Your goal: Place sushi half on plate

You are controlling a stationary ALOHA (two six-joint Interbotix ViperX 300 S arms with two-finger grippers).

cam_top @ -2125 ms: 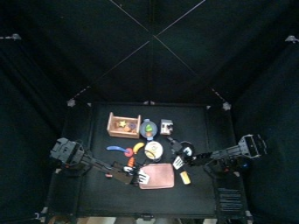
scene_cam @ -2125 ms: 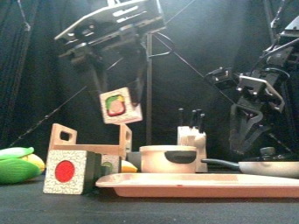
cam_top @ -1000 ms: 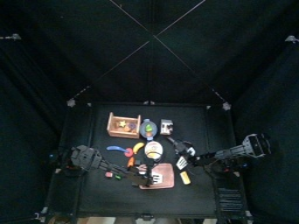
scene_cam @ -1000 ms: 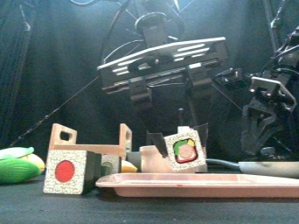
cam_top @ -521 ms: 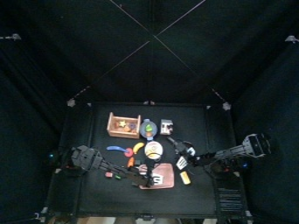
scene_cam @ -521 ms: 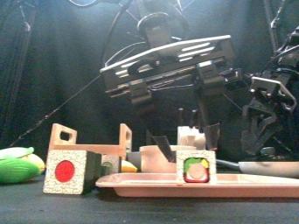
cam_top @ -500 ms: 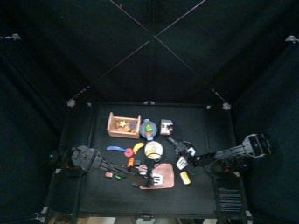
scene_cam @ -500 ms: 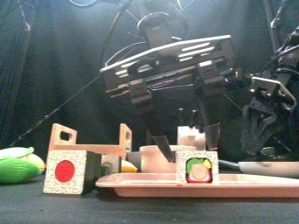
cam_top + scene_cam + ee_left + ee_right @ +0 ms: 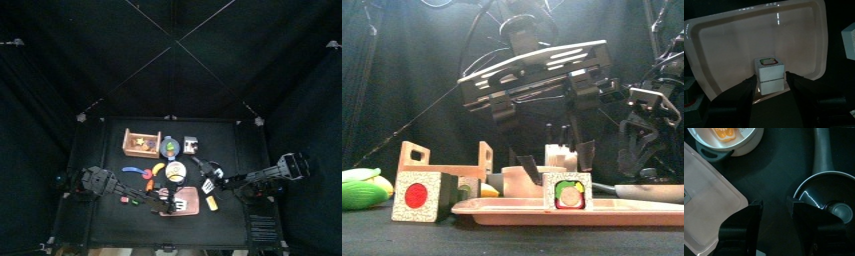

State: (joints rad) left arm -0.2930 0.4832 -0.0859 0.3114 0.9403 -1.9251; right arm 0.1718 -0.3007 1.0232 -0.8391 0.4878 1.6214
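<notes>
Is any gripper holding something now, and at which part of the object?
The left gripper holds the sushi half by its two side faces, standing on the plate. The right gripper holds nothing.

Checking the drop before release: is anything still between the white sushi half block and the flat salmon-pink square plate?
Nothing visible. The white sushi half block stands upright on the salmon-pink square plate, between the jaws of the left gripper. The plate around it is bare in the left wrist view.

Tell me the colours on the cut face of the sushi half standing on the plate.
The sushi half shows a white rim around green filling with red and yellow, clearest in the front view.
</notes>
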